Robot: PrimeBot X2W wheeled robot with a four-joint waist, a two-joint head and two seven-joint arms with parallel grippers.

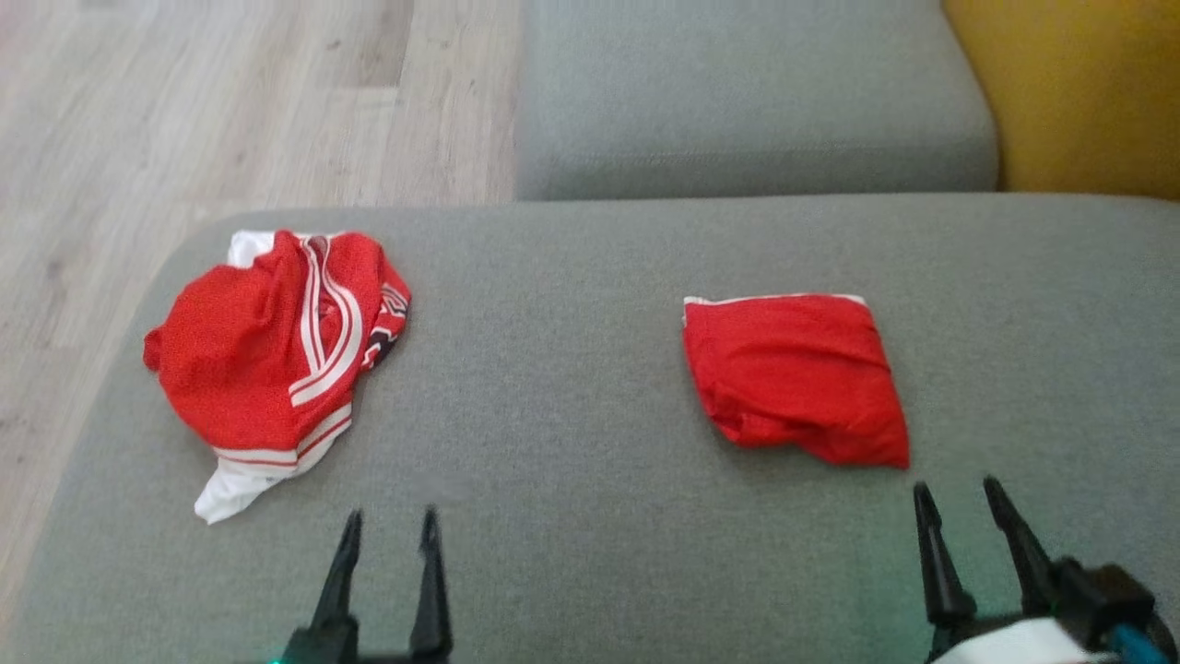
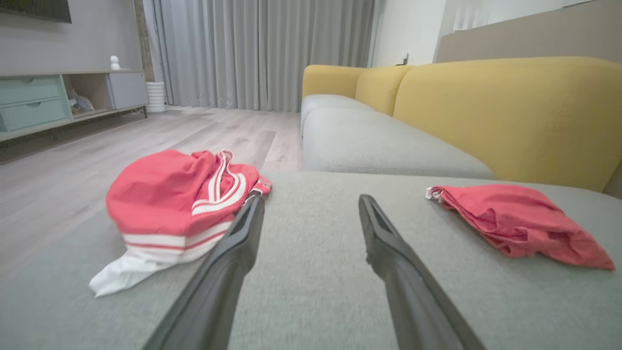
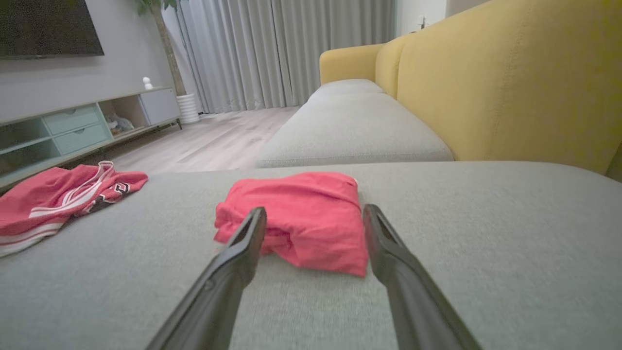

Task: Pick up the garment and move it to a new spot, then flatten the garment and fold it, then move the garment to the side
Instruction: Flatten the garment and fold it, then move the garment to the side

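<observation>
The right hand (image 1: 956,486) is seen at the near right. Its two dark fingers are spread wide and nothing is held between them. Just beyond the fingertips, the folded red garment (image 1: 797,378) is laid flat on the right half of the grey sofa seat (image 1: 572,369). A thin white edge is shown along its far side. In the head view a strip of bare seat is seen between the fingertips and the cloth. In the right wrist view, however, one finger is overlapped with the garment's near edge, so contact is probably absent but cannot be fully ruled out.

The left hand (image 1: 391,515) is held at the near left of centre. It is likewise opened wide and empty, with its fingers pointed away over bare seat. Farther off and to its left, a crumpled red and white garment (image 1: 267,360) is heaped near the left edge of the seat, well apart from the folded one. White stripes are shown across its top, and a white hem is trailed toward the near side.

Beyond the seat a far seat cushion (image 1: 747,101) is placed, with a yellow backrest (image 1: 1079,92) at the far right. A wooden floor (image 1: 230,101) is spread to the left. In the left wrist view, grey curtains (image 2: 262,48) and a low cabinet (image 2: 29,102) with pale green drawers are seen across the room.
</observation>
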